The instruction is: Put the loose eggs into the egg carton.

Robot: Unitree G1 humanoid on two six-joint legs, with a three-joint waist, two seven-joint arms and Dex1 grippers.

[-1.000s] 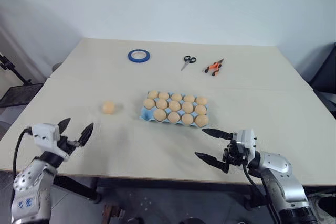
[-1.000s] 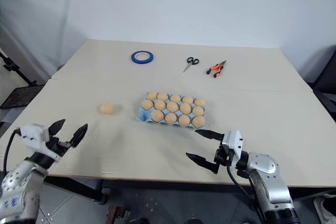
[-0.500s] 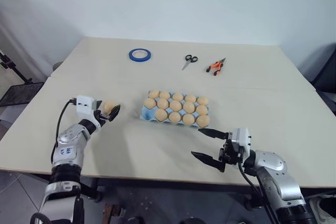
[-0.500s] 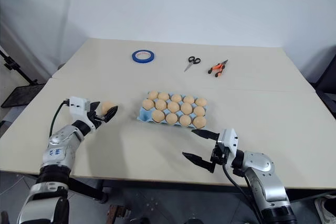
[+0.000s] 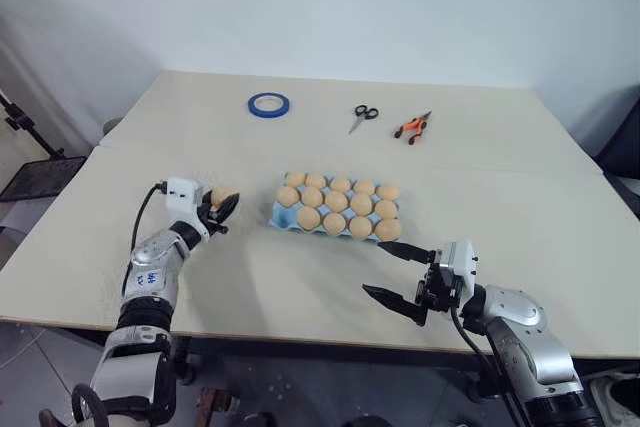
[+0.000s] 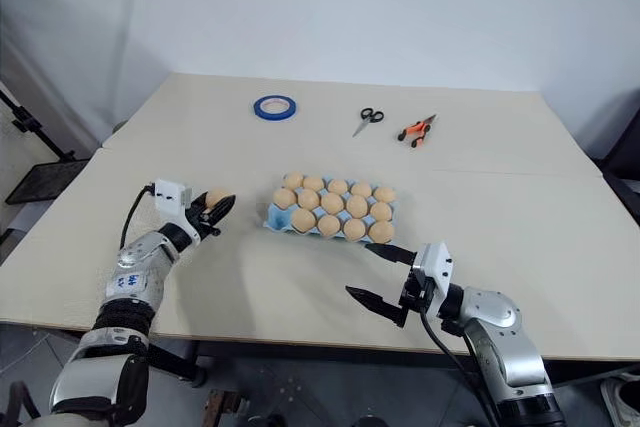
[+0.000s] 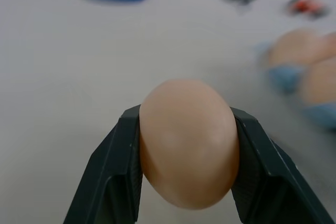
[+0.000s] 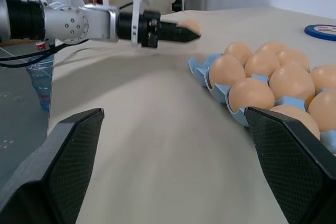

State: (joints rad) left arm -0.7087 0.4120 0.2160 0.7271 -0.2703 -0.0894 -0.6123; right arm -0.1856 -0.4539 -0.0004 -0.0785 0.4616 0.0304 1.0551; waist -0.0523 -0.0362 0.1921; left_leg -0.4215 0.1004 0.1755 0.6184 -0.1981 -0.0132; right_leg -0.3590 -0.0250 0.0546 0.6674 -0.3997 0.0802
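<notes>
One loose egg (image 7: 186, 142), tan-orange, is pinched between the two black fingers of my left gripper (image 5: 220, 205), which is shut on it just left of the egg carton (image 5: 277, 215). The carton is light blue and lies at the table's middle, with eggs (image 5: 337, 204) in nearly all its cups. Its near-left corner cup shows bare blue. My right gripper (image 5: 375, 267) hangs open near the table's front edge, just in front of the carton's right end, with nothing between its fingers (image 8: 58, 166). The right wrist view shows the left gripper (image 8: 178, 31) with the egg beside the carton (image 8: 202, 74).
At the back of the table lie a blue tape ring (image 5: 267, 104), black scissors (image 5: 360, 117) and orange-handled pliers (image 5: 408, 128). A black stand (image 5: 25, 137) is off the table's left side. Bare tabletop (image 5: 250, 267) spreads in front of the carton.
My left gripper reached forward and right from the table's front-left edge to the loose egg and shut on it. The egg now sits a little nearer the carton. The right arm kept still.
</notes>
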